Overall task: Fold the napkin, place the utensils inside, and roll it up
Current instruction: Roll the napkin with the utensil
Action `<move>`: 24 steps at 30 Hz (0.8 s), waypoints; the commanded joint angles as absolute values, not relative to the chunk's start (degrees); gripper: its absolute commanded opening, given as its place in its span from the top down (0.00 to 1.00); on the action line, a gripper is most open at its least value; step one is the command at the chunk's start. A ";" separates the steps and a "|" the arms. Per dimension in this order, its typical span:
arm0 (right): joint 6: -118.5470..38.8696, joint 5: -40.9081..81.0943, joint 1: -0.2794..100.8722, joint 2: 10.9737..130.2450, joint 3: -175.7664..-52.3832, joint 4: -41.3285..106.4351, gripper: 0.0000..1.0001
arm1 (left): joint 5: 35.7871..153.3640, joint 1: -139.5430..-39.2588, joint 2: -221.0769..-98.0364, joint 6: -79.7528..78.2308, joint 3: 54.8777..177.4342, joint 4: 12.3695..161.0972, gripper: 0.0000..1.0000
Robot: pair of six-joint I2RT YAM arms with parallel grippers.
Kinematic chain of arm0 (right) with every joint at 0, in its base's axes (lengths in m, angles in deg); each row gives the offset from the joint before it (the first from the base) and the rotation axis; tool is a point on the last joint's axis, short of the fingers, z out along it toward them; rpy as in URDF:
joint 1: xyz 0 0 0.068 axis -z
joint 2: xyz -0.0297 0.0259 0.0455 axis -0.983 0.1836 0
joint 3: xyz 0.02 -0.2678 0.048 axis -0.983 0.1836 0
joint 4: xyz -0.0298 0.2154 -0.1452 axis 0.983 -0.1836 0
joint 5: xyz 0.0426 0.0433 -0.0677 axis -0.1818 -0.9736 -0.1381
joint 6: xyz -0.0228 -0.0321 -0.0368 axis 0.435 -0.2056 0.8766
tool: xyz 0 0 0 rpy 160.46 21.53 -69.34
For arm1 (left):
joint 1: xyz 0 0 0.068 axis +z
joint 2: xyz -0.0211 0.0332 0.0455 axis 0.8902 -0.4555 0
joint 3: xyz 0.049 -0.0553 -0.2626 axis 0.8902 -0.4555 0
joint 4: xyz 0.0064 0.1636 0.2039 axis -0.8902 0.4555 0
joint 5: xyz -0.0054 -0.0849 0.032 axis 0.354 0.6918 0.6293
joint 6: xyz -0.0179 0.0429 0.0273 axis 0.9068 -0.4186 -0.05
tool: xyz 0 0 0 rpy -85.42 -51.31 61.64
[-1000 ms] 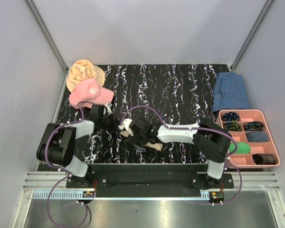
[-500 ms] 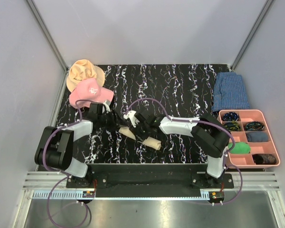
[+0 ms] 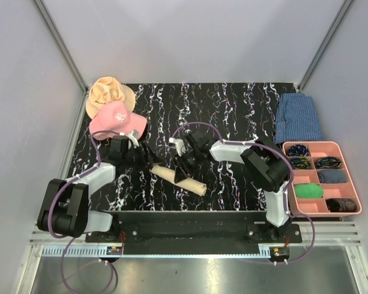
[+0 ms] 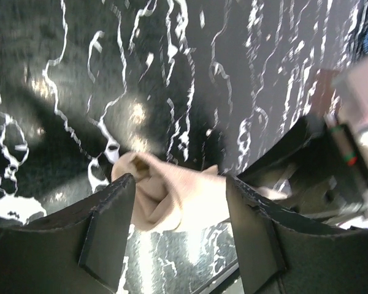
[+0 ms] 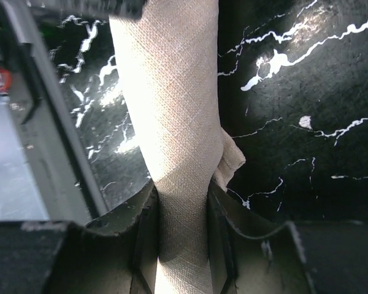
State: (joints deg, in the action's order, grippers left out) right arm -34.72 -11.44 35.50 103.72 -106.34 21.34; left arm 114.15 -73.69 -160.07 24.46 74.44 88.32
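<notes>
Top view. Napkin [image 3: 178, 179] lies rolled into a tight tube on the black marbled table [image 3: 233, 116], low and centre in the frame, slanting from upper left to lower right. Left gripper [image 3: 149, 159] sits at the tube's upper-left end. Right gripper [image 3: 185, 169] is down on the tube's middle. Pink cap [image 3: 115, 119] and tan hat [image 3: 107, 92] are stacked at the upper left, well apart from the roll. Blue checked cloth [image 3: 297, 117] is at the right edge, with a pink tray [image 3: 322, 145] below it.

Left wrist view. Left gripper [image 4: 179, 184] is released, jaws spread wide. The napkin's [image 4: 172, 199] end lies between the two fingers [image 4: 107, 229], low in the frame. A small dark bit [image 4: 138, 163] shows at the roll's end; can't tell what it is. Right arm [image 4: 331, 159] crowds in from the right.

Right wrist view. Right gripper [image 5: 183, 190] is clenched on the napkin [image 5: 178, 110], and both fingers [image 5: 144, 236] press the cloth. The tube runs from top centre down through the jaws. A loose corner sticks out on the right, just above the fingers.
</notes>
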 commanded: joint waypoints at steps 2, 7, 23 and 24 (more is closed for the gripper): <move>-35.13 -16.99 37.23 109.84 -106.29 15.39 0.62 | 116.02 -73.45 -159.56 23.60 72.47 84.53 0.39; -35.31 -19.90 38.46 111.52 -107.17 15.31 0.63 | 116.90 -73.54 -158.94 24.57 70.79 81.37 0.42; -38.38 -6.56 39.87 100.64 -108.23 12.67 0.24 | 116.55 -73.54 -165.09 25.63 74.03 80.74 1.00; -38.30 -4.80 39.70 99.14 -107.96 12.76 0.21 | 115.77 -73.54 -165.53 25.54 74.57 81.53 1.00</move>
State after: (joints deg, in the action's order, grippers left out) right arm -39.07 -20.10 39.20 104.88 -108.68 16.99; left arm 116.62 -73.69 -163.81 25.68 71.12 81.48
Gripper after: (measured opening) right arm 0.749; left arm 0.020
